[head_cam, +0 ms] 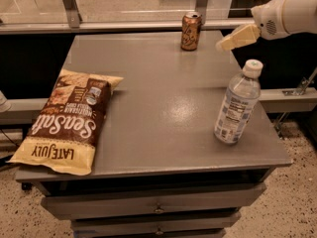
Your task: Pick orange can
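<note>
The orange can stands upright at the far edge of the grey table, a little right of centre. It is orange-copper with a silver top. My gripper, pale yellow on a white arm, reaches in from the upper right. It hangs above the table to the right of the can, a short gap away and at about the can's height. It holds nothing that I can see.
A clear water bottle with a white cap stands near the table's right edge, below the gripper. A brown and yellow chip bag lies flat at the front left. A metal rail runs behind the table. Drawers sit under the tabletop.
</note>
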Robot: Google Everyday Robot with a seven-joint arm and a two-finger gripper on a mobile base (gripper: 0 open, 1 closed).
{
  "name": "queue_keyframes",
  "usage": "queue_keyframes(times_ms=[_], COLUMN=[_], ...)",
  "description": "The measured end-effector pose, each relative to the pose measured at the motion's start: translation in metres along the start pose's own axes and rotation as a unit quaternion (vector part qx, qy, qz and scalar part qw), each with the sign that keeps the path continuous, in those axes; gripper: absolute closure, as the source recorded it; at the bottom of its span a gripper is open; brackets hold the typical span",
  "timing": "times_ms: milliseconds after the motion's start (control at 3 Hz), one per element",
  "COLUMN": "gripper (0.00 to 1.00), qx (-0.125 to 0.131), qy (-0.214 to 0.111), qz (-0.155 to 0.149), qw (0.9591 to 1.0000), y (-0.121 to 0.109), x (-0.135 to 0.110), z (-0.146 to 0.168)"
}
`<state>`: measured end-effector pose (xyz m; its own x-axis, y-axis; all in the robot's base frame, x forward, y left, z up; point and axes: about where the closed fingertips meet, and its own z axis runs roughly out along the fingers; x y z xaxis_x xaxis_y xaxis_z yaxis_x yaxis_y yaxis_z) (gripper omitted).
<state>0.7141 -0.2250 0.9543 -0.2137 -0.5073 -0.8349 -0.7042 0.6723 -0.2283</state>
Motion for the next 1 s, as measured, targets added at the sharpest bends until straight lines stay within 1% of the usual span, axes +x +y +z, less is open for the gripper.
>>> queue_keyframes(times_ms=[333, 667, 1000], gripper=[0.0, 0.0, 0.0], qx=[-0.01, -0.01, -0.012], qy=[-0.008, -0.008, -0.049], qz=[0.007, 0.007, 0.025], qw=[0.9999, 0.9999, 0.9984], y=[0.006, 0.006, 0.0], x=[-0.003, -0.003, -0.007], z=[0.006, 0.006, 0.02])
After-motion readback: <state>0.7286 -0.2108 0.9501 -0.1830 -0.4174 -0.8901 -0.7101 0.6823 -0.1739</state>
